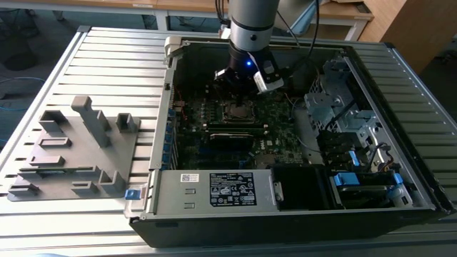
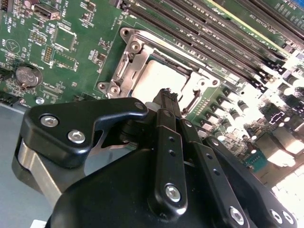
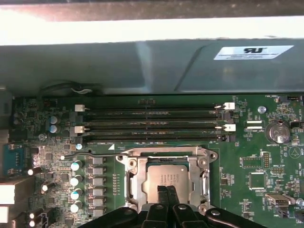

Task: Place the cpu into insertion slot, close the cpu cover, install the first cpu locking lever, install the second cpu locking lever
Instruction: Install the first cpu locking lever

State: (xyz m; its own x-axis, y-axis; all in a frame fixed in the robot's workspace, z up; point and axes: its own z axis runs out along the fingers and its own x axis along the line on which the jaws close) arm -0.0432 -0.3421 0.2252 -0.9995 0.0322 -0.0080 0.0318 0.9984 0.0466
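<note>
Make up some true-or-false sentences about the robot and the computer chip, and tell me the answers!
1. The cpu sits in the insertion slot. True.
2. The gripper is over a grey tray outside the computer. False: it is just above the cpu, inside the computer case.
3. The cpu cover lies flat around the cpu. True.
4. The circuit board is red. False: it is green.
5. A round silver coin battery sits on the circuit board. True.

Dim inside the computer case (image 1: 171, 193); glare (blown white) on its wall (image 3: 118, 33).
</note>
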